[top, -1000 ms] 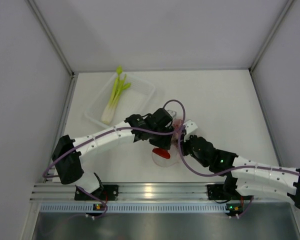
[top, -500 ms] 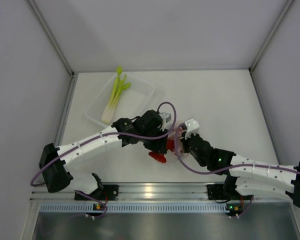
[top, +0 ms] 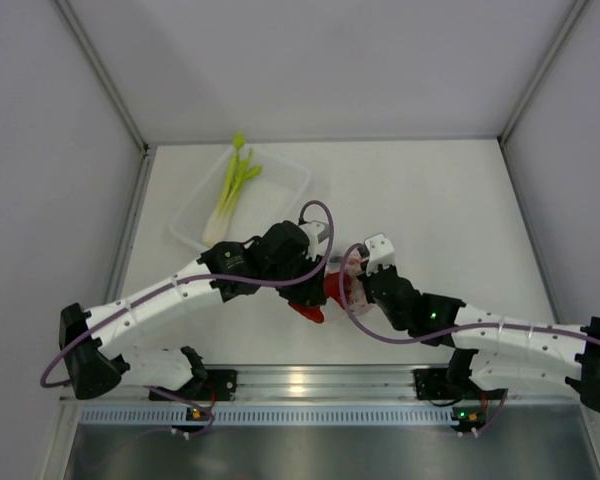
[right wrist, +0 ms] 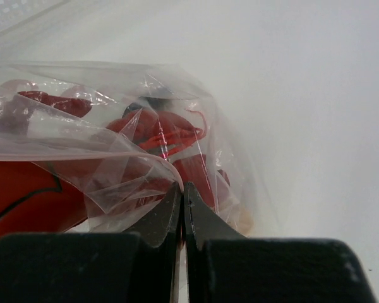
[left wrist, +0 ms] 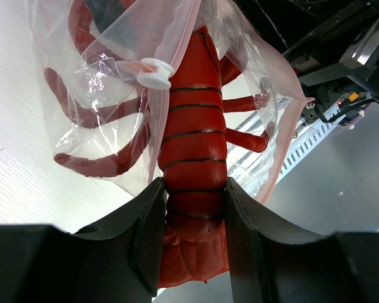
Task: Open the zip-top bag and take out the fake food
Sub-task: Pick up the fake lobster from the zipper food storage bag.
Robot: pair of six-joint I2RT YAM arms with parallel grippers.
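A matte white table (top: pixel 450 200) carries a rigid clear rectangular tray (top: pixel 290 178) holding a green-and-white plastic leek (top: pixel 228 195). Near the front centre, a crinkled clear zip-top bag (left wrist: pixel 95 120) covers the claws of a glossy red segmented plastic lobster (left wrist: pixel 192 158). Its long axis lines up with the left gripper (left wrist: pixel 192 205), which clamps its tail. The right gripper (right wrist: pixel 182 192) is pinched tight on the bag's film.

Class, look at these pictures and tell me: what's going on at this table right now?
Two robot arms are working a toy out of a bag. The left tool grips the red lobster by its tail end, while its claws and front sit inside the zip-top bag. The right tool is shut on a fold of the bag's plastic. A leek lies in the clear tray at the back left.
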